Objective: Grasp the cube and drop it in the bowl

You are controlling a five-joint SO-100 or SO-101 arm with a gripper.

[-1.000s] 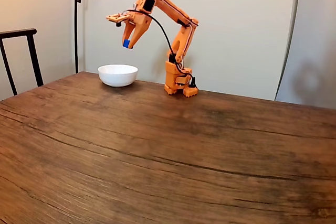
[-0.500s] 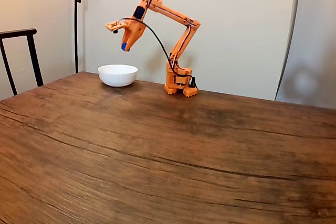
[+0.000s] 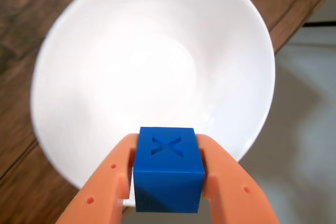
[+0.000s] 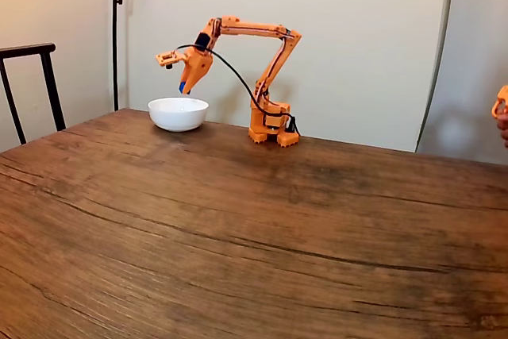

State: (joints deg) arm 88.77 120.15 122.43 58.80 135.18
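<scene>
Blue cube (image 3: 169, 169) sat clamped between the orange hand's (image 3: 168, 203) 2 fingers, directly above the white bowl (image 3: 79, 77) on the wooden worktop (image 4: 238, 220). Carrying looked finished; next move called for opening over the bowl's middle.

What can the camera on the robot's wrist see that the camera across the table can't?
The wrist view alone shows an X cut into the small bright-blue cube, and the bare inside of the round glossy white bowl.

The fixed view alone shows the whole orange arm, a dark chair and the long wooden table.

Both show the claw shut on the cube, above the bowl.
</scene>
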